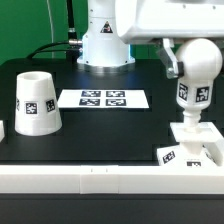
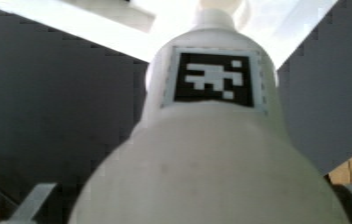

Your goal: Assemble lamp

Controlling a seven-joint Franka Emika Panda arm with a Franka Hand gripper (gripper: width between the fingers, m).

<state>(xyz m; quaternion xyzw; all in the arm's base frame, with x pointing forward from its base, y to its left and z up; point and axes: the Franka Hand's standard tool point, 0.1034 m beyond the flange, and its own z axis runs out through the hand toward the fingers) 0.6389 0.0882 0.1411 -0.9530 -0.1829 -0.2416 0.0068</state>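
Note:
The white bulb (image 1: 193, 90) is held upright just over the flat square base (image 1: 172, 153) at the exterior view's right, its ball head up and its narrow neck down. My gripper (image 1: 197, 58) comes down from above and is shut on the bulb's head. In the wrist view the bulb (image 2: 199, 130) fills the picture with its tag facing the camera. My gripper (image 2: 194, 205) straddles its wide end, and a finger (image 2: 31, 203) shows at each lower corner. The tapered shade (image 1: 35, 103) stands alone at the exterior view's left.
The marker board (image 1: 103, 98) lies flat in the middle of the black table. The robot's white pedestal (image 1: 103, 40) stands behind it. A white rail (image 1: 80, 180) runs along the table's front edge.

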